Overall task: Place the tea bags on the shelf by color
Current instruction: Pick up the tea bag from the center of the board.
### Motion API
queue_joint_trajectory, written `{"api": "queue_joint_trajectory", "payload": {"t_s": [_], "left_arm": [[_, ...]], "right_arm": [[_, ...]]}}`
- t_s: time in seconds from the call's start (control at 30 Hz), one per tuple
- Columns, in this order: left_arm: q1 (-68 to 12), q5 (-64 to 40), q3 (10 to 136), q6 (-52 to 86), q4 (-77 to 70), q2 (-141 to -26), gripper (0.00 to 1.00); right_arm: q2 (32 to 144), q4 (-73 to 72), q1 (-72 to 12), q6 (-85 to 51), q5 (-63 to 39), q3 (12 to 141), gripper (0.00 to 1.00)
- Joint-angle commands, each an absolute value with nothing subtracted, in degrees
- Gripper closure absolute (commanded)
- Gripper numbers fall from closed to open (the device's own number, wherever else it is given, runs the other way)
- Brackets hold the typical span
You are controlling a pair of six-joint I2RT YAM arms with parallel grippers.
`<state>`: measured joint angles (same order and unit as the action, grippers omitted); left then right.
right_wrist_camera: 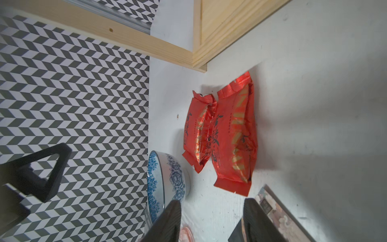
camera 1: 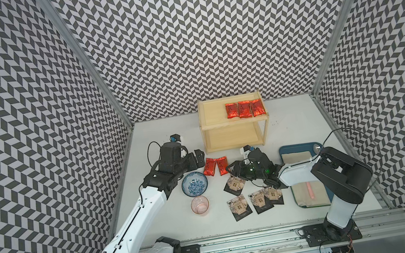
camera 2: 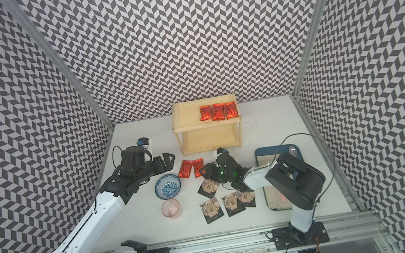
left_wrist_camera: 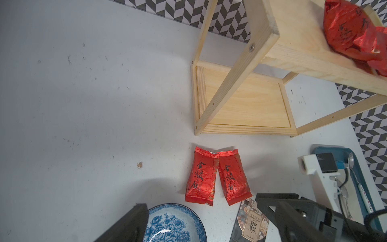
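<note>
- Red foil tea bags [camera 1: 244,109], three in a row, lie on the top board of the pale wooden shelf [camera 1: 212,114], toward its right end, as both top views show.
- Two more red packets [camera 1: 209,167] lie side by side and touching on the white table [camera 1: 293,128], in front of the shelf's left half and just beyond the blue patterned bowl [camera 1: 183,184].
- Four black square packets [camera 1: 239,208] lie flat nearer the robot. Three form a row, with the two at the right overlapping. The fourth black packet [camera 1: 234,184] sits apart, close to the red pair.
- Left gripper [camera 1: 199,157] hovers just left of the red pair with its jaws spread wide, grasping nothing.
- Right gripper [right_wrist_camera: 211,222] hangs low over the fourth black packet. The right wrist view shows its jaws parted with only bare table between them. One finger [right_wrist_camera: 259,222] stands in front of that packet's corner, and the red pair lies just ahead.
- A pink cup [camera 1: 200,207] stands beside the bowl, and a blue tray [camera 1: 296,146] lies at the right.
</note>
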<state>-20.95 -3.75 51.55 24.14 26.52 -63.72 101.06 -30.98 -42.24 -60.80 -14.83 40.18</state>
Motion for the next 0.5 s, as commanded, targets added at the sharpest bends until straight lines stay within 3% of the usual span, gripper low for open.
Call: {"api": "queue_joint_trajectory", "payload": {"t_s": [0.0,0.47], "left_arm": [[-20.5,-3.2,51.2,23.8,26.7,-62.7,0.01],[-19.8,-3.6,51.3,23.6,26.6,-62.9,0.01]], "right_arm": [[102.9,-33.3,-41.6,-59.5,-16.8,41.9,0.49],[108.4,-33.3,-40.6,-59.5,-19.3,44.5,0.56]]}}
